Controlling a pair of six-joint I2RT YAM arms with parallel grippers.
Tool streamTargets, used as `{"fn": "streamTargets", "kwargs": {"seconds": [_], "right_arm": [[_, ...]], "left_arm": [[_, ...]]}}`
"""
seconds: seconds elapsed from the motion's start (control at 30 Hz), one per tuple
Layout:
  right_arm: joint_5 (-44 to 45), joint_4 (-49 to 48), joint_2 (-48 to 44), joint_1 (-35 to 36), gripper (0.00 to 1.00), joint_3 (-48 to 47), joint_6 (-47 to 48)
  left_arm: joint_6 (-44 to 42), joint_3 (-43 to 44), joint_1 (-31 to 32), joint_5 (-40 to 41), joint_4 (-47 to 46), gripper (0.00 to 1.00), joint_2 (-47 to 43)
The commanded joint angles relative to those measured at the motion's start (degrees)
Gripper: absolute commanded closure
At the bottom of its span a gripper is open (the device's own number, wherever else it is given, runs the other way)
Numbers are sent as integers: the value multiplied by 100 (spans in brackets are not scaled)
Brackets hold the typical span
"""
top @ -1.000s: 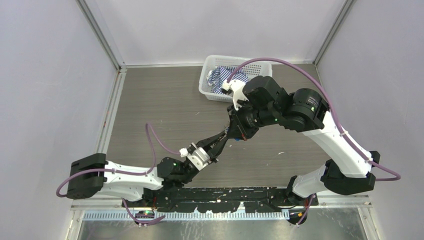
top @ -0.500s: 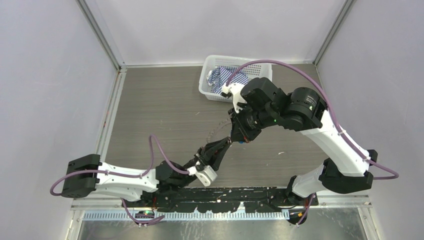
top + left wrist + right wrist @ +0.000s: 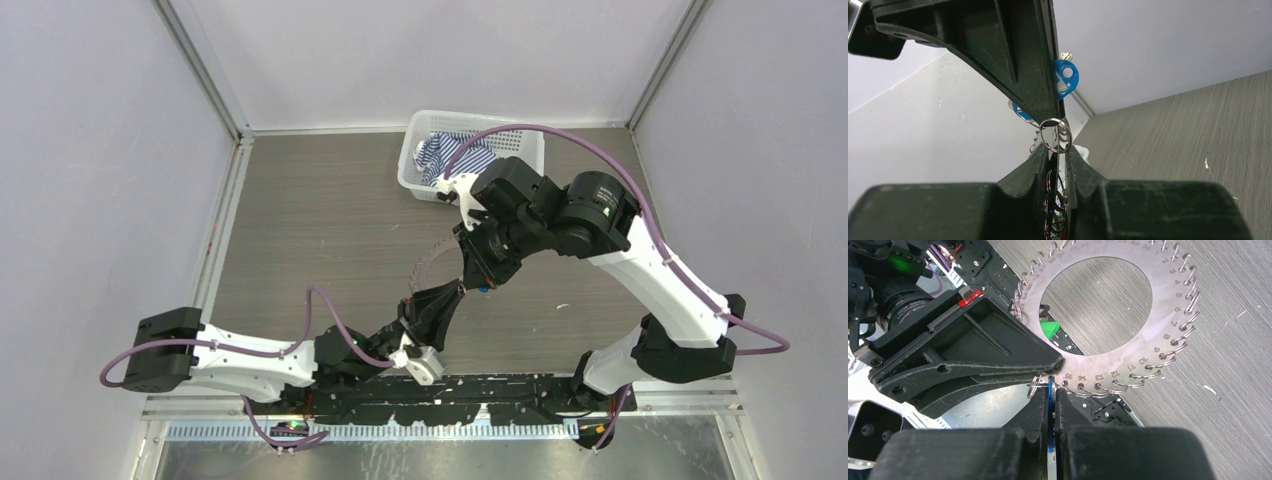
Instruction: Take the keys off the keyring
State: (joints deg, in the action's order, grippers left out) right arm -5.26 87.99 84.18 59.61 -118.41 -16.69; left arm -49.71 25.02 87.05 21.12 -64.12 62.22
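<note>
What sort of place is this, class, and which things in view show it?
Probably a robot test cell: the left arm and right arm are mounted at the edge of a grey table, and plain pale walls and metal posts enclose it.

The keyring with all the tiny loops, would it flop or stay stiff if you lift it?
Probably stiff: the keyring looks like a flat metal plate, sticking out straight though the left gripper pinches only one edge. Likely light, being so thin. Its little loops hang loosely, so they may swing and jingle.
</note>
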Motion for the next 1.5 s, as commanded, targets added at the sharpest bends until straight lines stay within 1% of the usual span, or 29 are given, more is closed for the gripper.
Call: {"fn": "streamTargets", "kwargs": {"seconds": [0.0,0.63,1.0,1.47], "right_arm": [[107,-41,118,-17,99,-313,-32],[97,289,446,-15,99,-491,-111],[69,291,381,-19,99,-335,-201],[-47,320,327,-14,99,-74,-274]], "left_arm": [[-342,109,164,-97,-133,100,-131],[-712,152,326,-84,35,99,-139],[-775,135,322,71,-162,100,-213],[-1033,255,322,93,125,100,-337]]}}
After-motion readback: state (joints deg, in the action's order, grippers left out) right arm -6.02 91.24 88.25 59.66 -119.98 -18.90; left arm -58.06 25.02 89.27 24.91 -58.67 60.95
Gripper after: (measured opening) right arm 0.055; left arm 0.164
